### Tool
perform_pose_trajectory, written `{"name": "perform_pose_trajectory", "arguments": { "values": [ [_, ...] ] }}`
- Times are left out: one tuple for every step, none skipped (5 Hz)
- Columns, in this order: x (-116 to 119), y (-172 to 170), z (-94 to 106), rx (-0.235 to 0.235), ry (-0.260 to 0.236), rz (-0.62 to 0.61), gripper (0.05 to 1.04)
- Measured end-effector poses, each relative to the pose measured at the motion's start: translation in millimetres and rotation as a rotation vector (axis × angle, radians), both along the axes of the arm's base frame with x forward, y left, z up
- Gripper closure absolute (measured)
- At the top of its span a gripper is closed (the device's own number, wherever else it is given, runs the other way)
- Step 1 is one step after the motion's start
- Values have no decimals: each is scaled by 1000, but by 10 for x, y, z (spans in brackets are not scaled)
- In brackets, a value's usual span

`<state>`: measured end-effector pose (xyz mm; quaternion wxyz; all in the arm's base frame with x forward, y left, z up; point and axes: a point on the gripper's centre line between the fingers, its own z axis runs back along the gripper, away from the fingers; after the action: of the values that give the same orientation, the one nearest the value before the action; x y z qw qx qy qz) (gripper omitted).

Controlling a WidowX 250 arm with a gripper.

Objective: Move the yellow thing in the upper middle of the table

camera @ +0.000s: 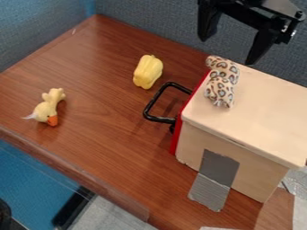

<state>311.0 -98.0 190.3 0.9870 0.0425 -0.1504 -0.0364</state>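
My black gripper [228, 49] hangs at the upper right, above the back edge of the wooden box, with its two fingers spread wide and nothing between them. A yellow pepper-shaped thing [147, 72] lies on the brown table [108, 152] in the upper middle, to the left of the box's black handle and well left of the gripper. At the left of the table lies a pale yellow duck toy [48, 107] with an orange bill.
A light wooden box [264, 108] with a red front edge takes up the right side, its black handle [153, 119] jutting left. On its top lies a leopard-spotted toy [222, 81]. Grey tape [216, 177] runs down its side. Blue-grey partitions [150, 22] border the table's back.
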Motion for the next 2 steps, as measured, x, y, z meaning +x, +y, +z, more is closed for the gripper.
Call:
{"name": "perform_pose_trajectory", "arguments": {
  "values": [
    [27,8,-96,8,28,1,83],
    [254,378,-181,-1,51,101,83]
  ]
}}
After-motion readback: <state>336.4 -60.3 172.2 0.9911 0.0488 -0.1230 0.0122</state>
